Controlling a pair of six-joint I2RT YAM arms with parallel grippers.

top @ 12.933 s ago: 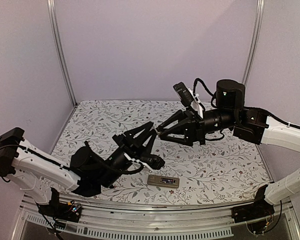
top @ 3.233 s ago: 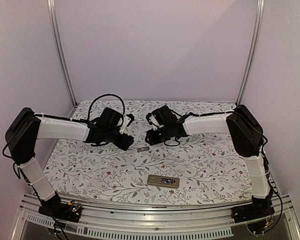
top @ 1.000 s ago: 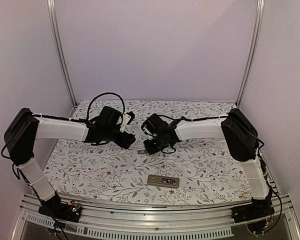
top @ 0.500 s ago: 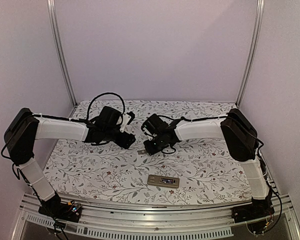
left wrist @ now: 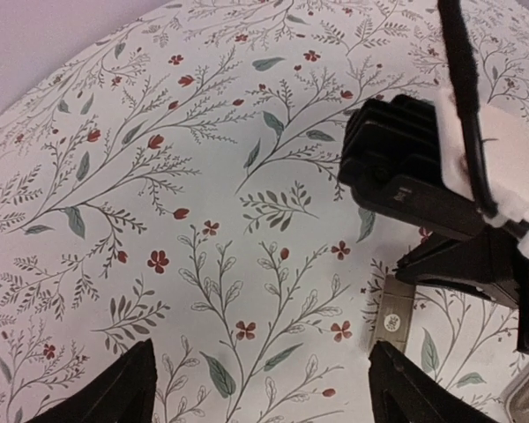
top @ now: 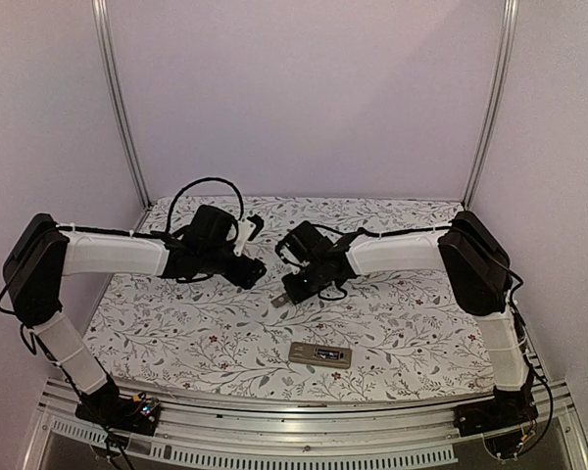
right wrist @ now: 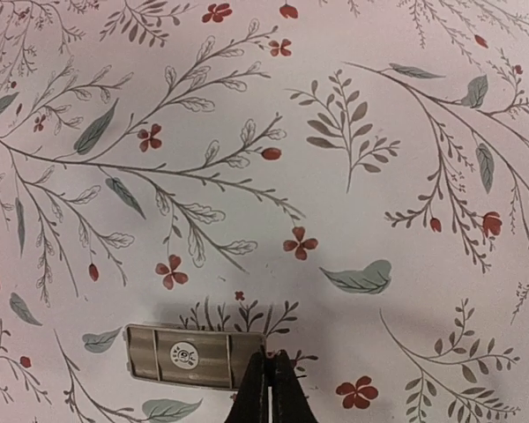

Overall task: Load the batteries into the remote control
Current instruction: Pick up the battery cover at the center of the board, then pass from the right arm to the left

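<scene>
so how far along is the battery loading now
Done, apparently: the remote control lies back-up by the near edge, its recess dark as if filled, though too small to confirm. In hand: the right jaws are shut at the edge of the grey battery cover. Remaining: fitting that cover onto the remote.

Robot lab booth, plain lilac walls (top: 304, 98), aluminium posts (top: 118, 108), floral tablecloth (top: 402, 323)

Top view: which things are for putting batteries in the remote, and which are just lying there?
For the job:
- remote control, near the table's front edge
- left hand and right hand
- batteries: none that I can make out
- small flat grey battery cover, at the right hand's tips

Just lying about:
- flowery tablecloth
</scene>
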